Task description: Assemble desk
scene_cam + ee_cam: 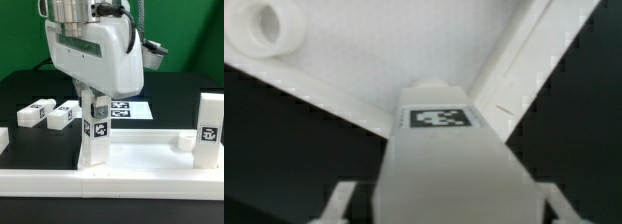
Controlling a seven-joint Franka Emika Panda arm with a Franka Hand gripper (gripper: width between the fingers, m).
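Evidently the leg-fitting step was in hand: the gripper (94,102) stood part-closed, clamped on a leg block (95,138) whose lower end sat at the corner of the tabletop (130,182) toward the exterior view's left. The block stood upright, long axis vertical, its tagged face toward the exterior camera. Next, I judge, the jaws would let go, as the block already stood in that corner.
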